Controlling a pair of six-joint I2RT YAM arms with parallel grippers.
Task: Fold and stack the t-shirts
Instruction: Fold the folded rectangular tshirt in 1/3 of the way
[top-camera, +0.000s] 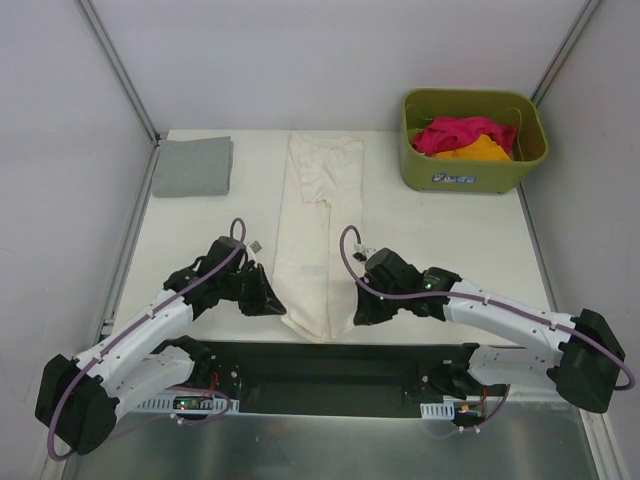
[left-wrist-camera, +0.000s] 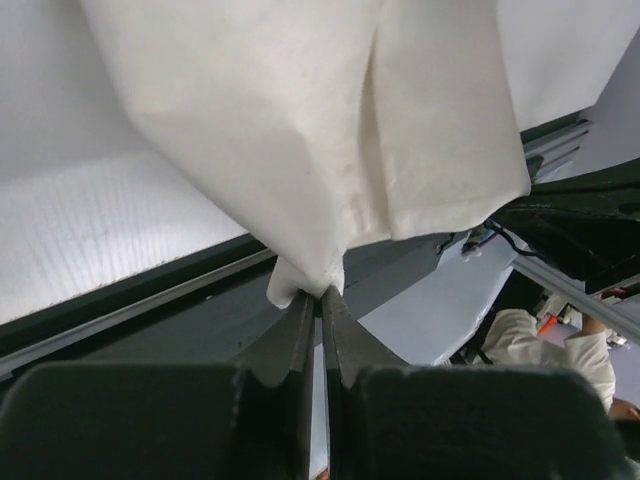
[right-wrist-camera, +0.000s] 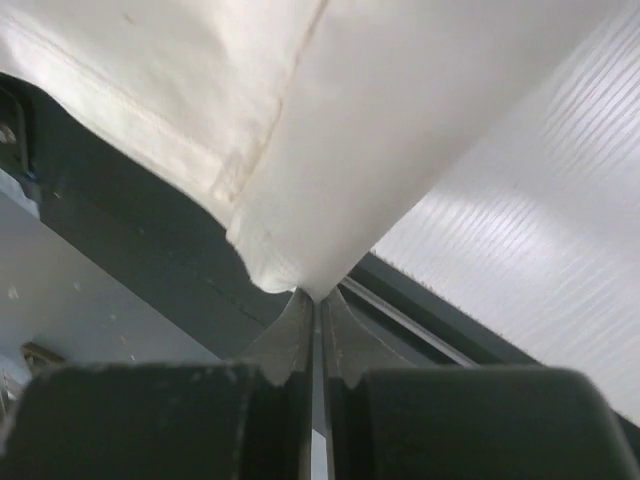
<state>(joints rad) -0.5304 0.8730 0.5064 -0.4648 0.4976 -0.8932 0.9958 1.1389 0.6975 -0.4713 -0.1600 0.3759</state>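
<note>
The cream-white t-shirt (top-camera: 312, 230) lies as a long narrow strip down the middle of the table, its near end at the front edge. My left gripper (top-camera: 272, 303) is shut on that end's left corner (left-wrist-camera: 305, 275). My right gripper (top-camera: 358, 312) is shut on its right corner (right-wrist-camera: 300, 265). A folded grey t-shirt (top-camera: 193, 166) lies at the back left. Magenta-pink (top-camera: 457, 132) and orange (top-camera: 476, 150) t-shirts sit crumpled in the basket.
The olive-green basket (top-camera: 470, 175) stands at the back right. A dark rail (top-camera: 340, 362) runs along the table's front edge between the arm bases. White walls with metal posts close in the left, right and back.
</note>
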